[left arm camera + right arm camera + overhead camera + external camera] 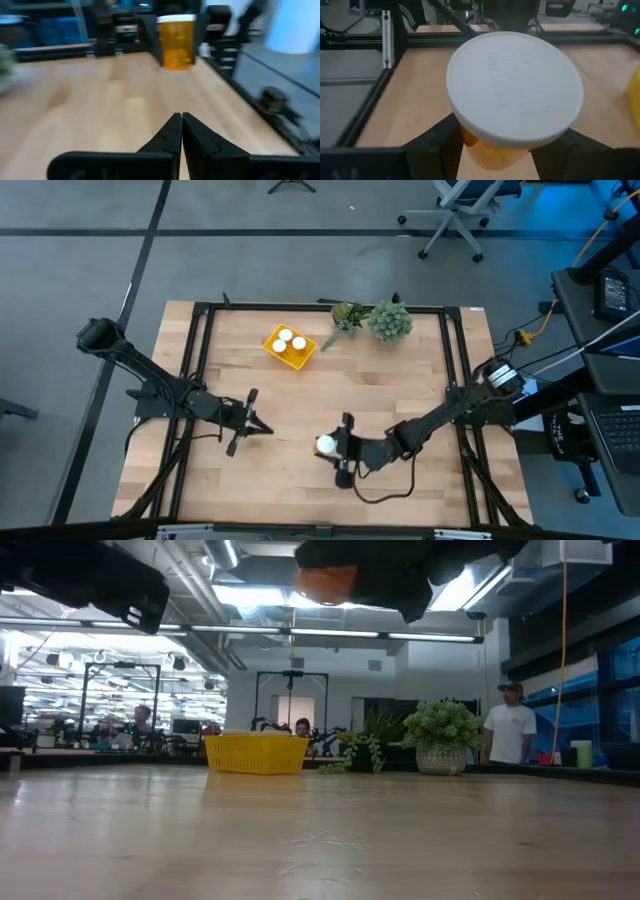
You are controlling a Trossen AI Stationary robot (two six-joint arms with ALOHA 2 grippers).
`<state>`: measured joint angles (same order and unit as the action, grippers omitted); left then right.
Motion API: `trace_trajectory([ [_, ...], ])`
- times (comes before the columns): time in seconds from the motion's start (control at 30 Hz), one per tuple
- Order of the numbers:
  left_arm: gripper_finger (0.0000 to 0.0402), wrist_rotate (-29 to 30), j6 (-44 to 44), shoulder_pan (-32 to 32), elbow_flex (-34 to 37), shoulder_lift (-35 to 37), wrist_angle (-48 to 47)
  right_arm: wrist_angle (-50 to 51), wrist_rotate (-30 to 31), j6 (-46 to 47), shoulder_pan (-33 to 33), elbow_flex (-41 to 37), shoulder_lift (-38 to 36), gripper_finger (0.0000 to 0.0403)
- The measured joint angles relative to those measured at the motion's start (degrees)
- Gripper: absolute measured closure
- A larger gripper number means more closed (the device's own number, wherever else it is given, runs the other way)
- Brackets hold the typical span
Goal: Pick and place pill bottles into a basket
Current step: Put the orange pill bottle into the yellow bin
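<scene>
The yellow basket (290, 347) sits on the table's far middle with three white-capped pill bottles (292, 341) in it; it also shows in the low view (255, 753). My right gripper (328, 448) is near the table's near middle, shut on a fourth pill bottle (515, 87) with a white cap and an orange body. My left gripper (266, 429) is shut and empty to the left of that bottle, its fingertips (181, 121) pointing toward the bottle (176, 41). My right gripper pinches the bottle's orange body (490, 152) just under the cap between its two fingers (432, 145). The fingers come level from the table's right side. The bottle stands upright and is lifted clear of the table, as the low view shows (325, 582).
Two green plant clumps (345, 315) (390, 320) stand at the far edge, right of the basket. A black frame (200, 360) runs around the table. People (510, 725) show in the room beyond. Bare wood lies between my grippers and the basket.
</scene>
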<state>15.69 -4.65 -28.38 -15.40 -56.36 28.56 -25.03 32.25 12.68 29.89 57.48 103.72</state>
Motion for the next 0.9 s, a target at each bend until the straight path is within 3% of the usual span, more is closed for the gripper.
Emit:
trace_trajectory([
  [0.17, 0.038, 10.23, -0.01, 1.26, 0.0, 0.0, 0.02, -1.47, -1.1, -2.22, -2.1, -4.18, -3.36, 0.0213],
  [0.27, 0.0372, 13.06, 0.0, 2.5, 0.0, 0.0, 0.49, -3.94, -3.15, -2.74, -3.75, -6.55, -3.54, 0.0213],
  [0.57, 0.0339, 12.76, 1.43, 6.34, -0.01, 0.0, 4.6, -5.71, -12.9, -4.08, -9.36, -8.22, -3.6, 0.0213],
  [0.9, 0.0235, 11.73, 1.05, 7.53, -0.02, 0.0, 7.74, -6.95, -17.11, -8.42, -11.15, -8.18, -3.82, 0.0213],
])
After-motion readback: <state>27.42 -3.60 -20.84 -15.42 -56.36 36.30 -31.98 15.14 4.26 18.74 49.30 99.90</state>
